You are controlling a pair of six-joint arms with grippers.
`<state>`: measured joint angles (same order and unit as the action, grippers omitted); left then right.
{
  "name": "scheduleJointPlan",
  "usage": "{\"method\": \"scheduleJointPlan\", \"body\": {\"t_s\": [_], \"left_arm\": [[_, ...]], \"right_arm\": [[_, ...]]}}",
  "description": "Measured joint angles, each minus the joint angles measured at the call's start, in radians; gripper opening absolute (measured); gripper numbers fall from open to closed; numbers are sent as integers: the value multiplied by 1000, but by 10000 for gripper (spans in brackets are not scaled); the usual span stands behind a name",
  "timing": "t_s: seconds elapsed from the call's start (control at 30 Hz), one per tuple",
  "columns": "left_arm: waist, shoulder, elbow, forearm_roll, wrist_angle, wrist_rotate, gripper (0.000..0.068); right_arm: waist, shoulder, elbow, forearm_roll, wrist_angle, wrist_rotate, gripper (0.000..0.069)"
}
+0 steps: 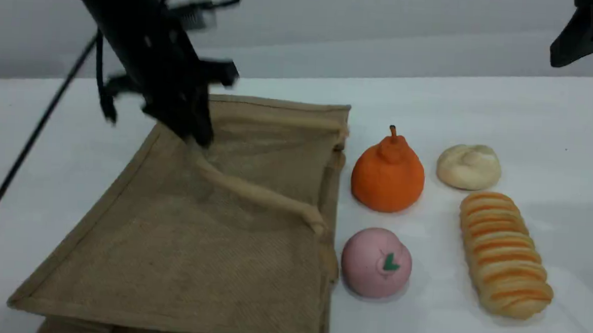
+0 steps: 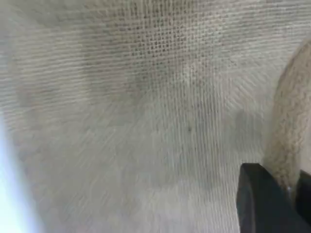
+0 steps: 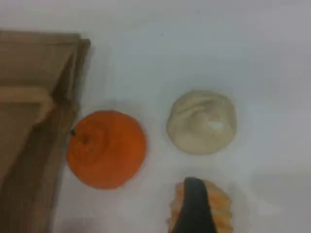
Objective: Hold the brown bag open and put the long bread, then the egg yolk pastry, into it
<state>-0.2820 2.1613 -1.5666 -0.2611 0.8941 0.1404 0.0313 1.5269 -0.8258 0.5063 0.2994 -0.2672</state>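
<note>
Scene view is showing the brown bag (image 1: pixel 181 241) lying flat on the white bench (image 1: pixel 532 123), with its mouth facing right, toward the food. The left fingers (image 1: pixel 196 138) are pinching the near handle (image 1: pixel 254 192) at the top of its loop, and the rope is running down from there to the bag's right edge. In the left wrist view one dark fingertip (image 2: pixel 262 204) is pressing against the beige rope (image 2: pixel 291 131), so the fingers are clenched on the handle.

The long bread (image 1: pixel 505 253) is lying on the right side of the bench, well apart from the bag. Its long side is running from far to near, almost the same way as the bag's mouth edge. The egg yolk pastry (image 1: pixel 469 166) is sitting just behind the bread's far end. An orange pear (image 1: pixel 388 174) and a pink ball (image 1: pixel 376 262) are sitting between the bread and the bag, right by its mouth.

The right fingers (image 1: pixel 592 35) are hanging up high at the far right, spread wide and holding nothing. They are the nearer ones to the bread. In the right wrist view the fingertip (image 3: pixel 194 208) is hovering over the bread's far end (image 3: pixel 221 213), with the pastry (image 3: pixel 201 121) just past it.

I think the bag mouth needs lifting first. Then the bread has to travel left, up and over the pear or ball. There is open bench on the near side of the bread, and to its right.
</note>
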Motion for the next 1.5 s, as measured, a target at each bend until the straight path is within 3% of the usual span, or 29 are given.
{"method": "scheduleJointPlan", "body": {"t_s": [0.17,0.3,0.4,0.5,0.7,1.1,1.5], "left_arm": [[0,-148,-103,171,208,18,86],[1,-269,-208,214,326,101,86],[1,-338,-287,165,337,191,86],[1,-383,-347,50,337,291,86],[1,-401,-361,-103,331,423,86],[1,-401,-361,-101,329,426,86],[1,-400,-361,-101,328,424,86]], "right_arm": [[0,0,0,0,0,0,475],[9,31,0,0,-1,-8,475],[10,75,1,0,1,-18,475],[10,121,1,0,2,-17,475],[10,243,1,0,-20,-25,475],[10,410,0,144,20,-200,475],[10,479,0,596,66,-640,475]]}}
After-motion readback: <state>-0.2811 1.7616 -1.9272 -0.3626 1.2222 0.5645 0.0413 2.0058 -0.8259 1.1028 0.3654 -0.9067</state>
